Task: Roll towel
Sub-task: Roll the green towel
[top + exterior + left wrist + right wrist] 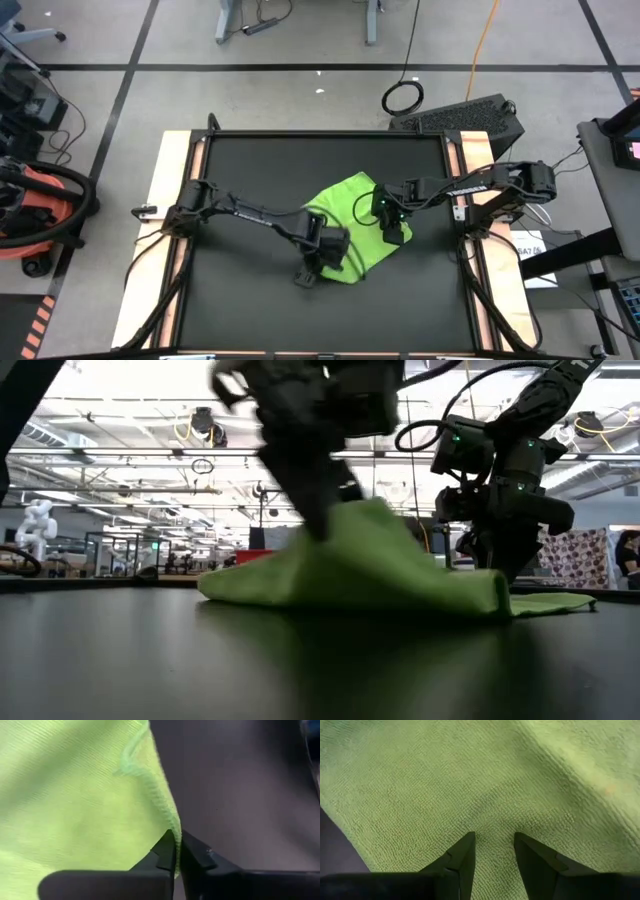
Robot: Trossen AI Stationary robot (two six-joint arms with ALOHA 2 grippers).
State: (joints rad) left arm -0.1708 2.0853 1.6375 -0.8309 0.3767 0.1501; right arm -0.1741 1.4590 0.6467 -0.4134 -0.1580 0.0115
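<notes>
Nearest cloth: towel point(370, 575) fills the foreground of the low view, humped up where one edge is lifted off the black mat point(250, 165).
Towel position: middle of the mat, slightly toward the right arm's side, lying as a skewed square with a thin flat layer trailing out at its right end in the low view.
Left gripper point(176, 851): at the towel's near-left edge, fingers pinched together on the stitched hem; it holds the raised edge.
Right gripper point(493, 851): over the towel's right part, fingers a narrow gap apart and pointing down at the fabric; I judge it is pressing or hovering, with nothing caught between the fingers.
Step in hand: judged to be starting the roll by turning the lifted edge over onto the rest of the cloth.
Doing it well: carry the pinched hem low and straight across so the fold stays even; the right gripper should pin the far part so the cloth does not slide on the mat; keep the first turn tight, since a loose core would make a sloppy roll.
Risk: a single-point pinch may drag one corner and leave the roll slanted.
Count: one towel, one mat, two arms, two grippers.
</notes>
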